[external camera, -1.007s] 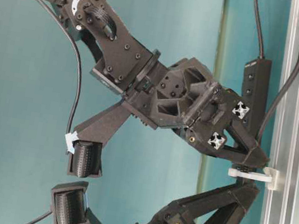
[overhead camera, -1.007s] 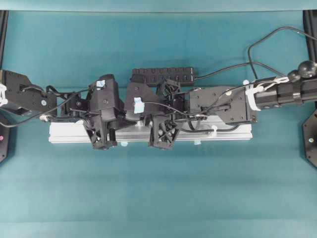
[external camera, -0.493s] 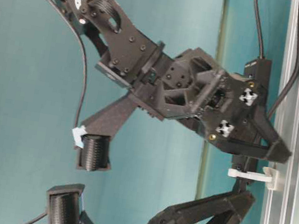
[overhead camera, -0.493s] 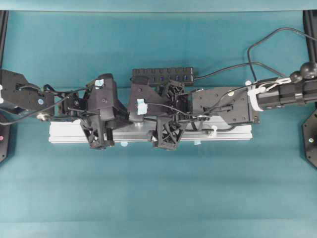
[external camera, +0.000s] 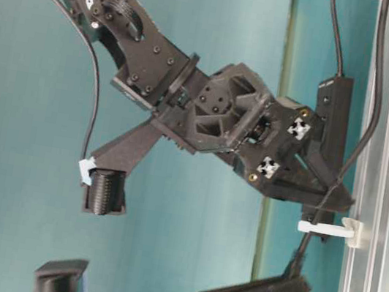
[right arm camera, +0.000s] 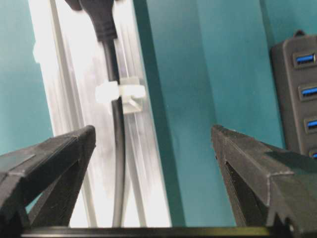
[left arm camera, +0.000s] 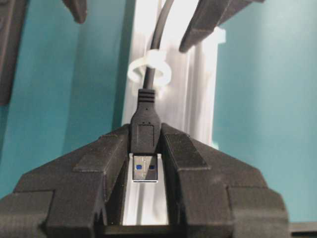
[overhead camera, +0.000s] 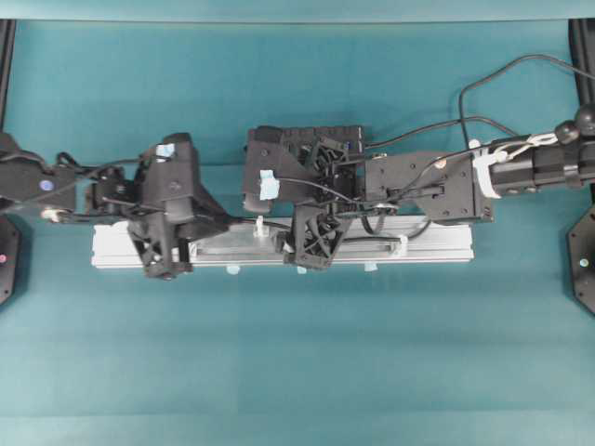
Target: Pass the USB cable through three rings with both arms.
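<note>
Two grips are implied: the limp, light USB cable (left arm camera: 155, 44) is best held by its rigid plug (left arm camera: 145, 138), clamped between the left gripper (left arm camera: 144, 163) fingers, while the right gripper (right arm camera: 153, 148) fingers stand wide apart, empty.

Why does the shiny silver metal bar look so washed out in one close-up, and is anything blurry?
In the right wrist view, glare blows the silver metal rail nearly white, and the black cord and small whitish plastic ring look soft. The left wrist view is sharper: the dark USB plug between the left gripper's jaws is crisp, the ring behind it slightly hazy. The overhead view is evenly lit.
</note>
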Controlling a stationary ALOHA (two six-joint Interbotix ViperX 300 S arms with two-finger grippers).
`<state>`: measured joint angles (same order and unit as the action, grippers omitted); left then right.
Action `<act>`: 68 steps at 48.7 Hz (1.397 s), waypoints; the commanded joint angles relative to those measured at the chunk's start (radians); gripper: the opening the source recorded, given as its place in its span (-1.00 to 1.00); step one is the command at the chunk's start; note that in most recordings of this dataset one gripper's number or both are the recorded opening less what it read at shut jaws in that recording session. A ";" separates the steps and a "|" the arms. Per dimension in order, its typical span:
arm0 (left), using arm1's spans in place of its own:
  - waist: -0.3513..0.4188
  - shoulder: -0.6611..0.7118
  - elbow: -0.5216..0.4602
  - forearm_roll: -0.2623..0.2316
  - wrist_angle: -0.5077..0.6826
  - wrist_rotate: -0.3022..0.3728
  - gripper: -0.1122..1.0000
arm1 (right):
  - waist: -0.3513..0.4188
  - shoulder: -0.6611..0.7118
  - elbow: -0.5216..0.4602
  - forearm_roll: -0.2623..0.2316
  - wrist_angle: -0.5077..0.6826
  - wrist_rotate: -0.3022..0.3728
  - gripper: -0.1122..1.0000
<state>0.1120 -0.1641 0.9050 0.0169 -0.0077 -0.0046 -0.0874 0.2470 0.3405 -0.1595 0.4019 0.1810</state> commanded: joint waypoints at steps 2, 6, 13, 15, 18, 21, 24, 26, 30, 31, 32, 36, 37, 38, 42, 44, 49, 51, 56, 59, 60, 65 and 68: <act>0.000 -0.038 -0.002 0.000 0.020 0.000 -0.39 | 0.003 -0.025 -0.015 -0.003 -0.009 -0.009 0.79; 0.002 -0.060 0.003 0.002 0.028 -0.003 -0.39 | 0.003 -0.026 -0.020 -0.003 -0.011 -0.011 0.79; 0.002 -0.098 0.003 0.000 0.029 -0.003 -0.39 | 0.005 -0.025 -0.044 -0.003 -0.017 -0.011 0.78; 0.000 -0.112 0.003 0.002 0.028 -0.002 -0.39 | 0.006 -0.025 -0.057 -0.003 -0.028 -0.011 0.78; 0.002 -0.127 0.002 0.002 0.029 -0.002 -0.39 | 0.006 -0.025 -0.069 -0.005 -0.041 -0.012 0.78; 0.002 -0.140 0.003 0.002 0.029 -0.002 -0.39 | 0.005 -0.023 -0.081 -0.003 -0.060 -0.011 0.78; 0.000 -0.144 0.005 0.002 0.029 -0.002 -0.39 | 0.006 -0.023 -0.092 -0.003 -0.077 -0.011 0.78; 0.000 -0.147 0.006 0.002 0.029 -0.002 -0.39 | 0.006 -0.021 -0.097 -0.003 -0.086 -0.011 0.78; 0.000 -0.147 0.006 0.002 0.028 -0.002 -0.39 | 0.006 -0.017 -0.107 -0.003 -0.101 -0.011 0.77; 0.000 -0.147 0.006 0.002 0.029 -0.002 -0.39 | 0.008 -0.017 -0.109 -0.003 -0.104 -0.011 0.77; 0.000 -0.147 0.005 0.002 0.029 -0.002 -0.39 | 0.009 -0.015 -0.110 -0.003 -0.107 -0.011 0.77; 0.002 -0.146 0.003 0.002 0.028 0.000 -0.39 | 0.012 -0.012 -0.115 -0.003 -0.115 -0.011 0.77; 0.000 -0.144 0.003 0.002 0.028 0.002 -0.39 | 0.012 -0.012 -0.115 -0.003 -0.117 -0.011 0.77; 0.002 -0.144 0.003 0.002 0.028 0.003 -0.39 | 0.012 -0.011 -0.115 -0.003 -0.120 -0.011 0.77; 0.000 -0.143 0.002 0.002 0.028 0.005 -0.39 | 0.012 -0.009 -0.112 -0.003 -0.126 -0.011 0.76; 0.000 -0.143 0.002 0.002 0.028 0.005 -0.39 | 0.012 -0.008 -0.112 -0.003 -0.130 -0.011 0.75; 0.002 -0.143 0.002 0.002 0.028 0.006 -0.39 | 0.014 -0.003 -0.110 -0.003 -0.144 -0.011 0.70; 0.002 -0.143 0.002 0.002 0.028 0.005 -0.39 | 0.014 0.002 -0.110 -0.003 -0.152 -0.011 0.66; 0.000 -0.143 0.000 0.002 0.028 0.005 -0.39 | 0.014 0.011 -0.110 -0.003 -0.169 -0.011 0.51; 0.002 -0.143 0.002 0.002 0.028 0.005 -0.39 | 0.014 0.017 -0.110 -0.003 -0.175 -0.009 0.42; 0.002 -0.143 0.002 0.002 0.028 0.005 -0.39 | 0.014 0.020 -0.110 -0.003 -0.176 -0.009 0.40; 0.002 -0.143 0.002 0.002 0.026 0.005 -0.39 | 0.015 0.029 -0.110 -0.003 -0.179 -0.011 0.30; 0.002 -0.143 0.000 0.002 0.026 0.005 -0.39 | 0.017 0.034 -0.112 -0.003 -0.184 -0.011 0.21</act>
<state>0.1120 -0.2976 0.9219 0.0169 0.0261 0.0000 -0.0767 0.2853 0.2439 -0.1595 0.2301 0.1810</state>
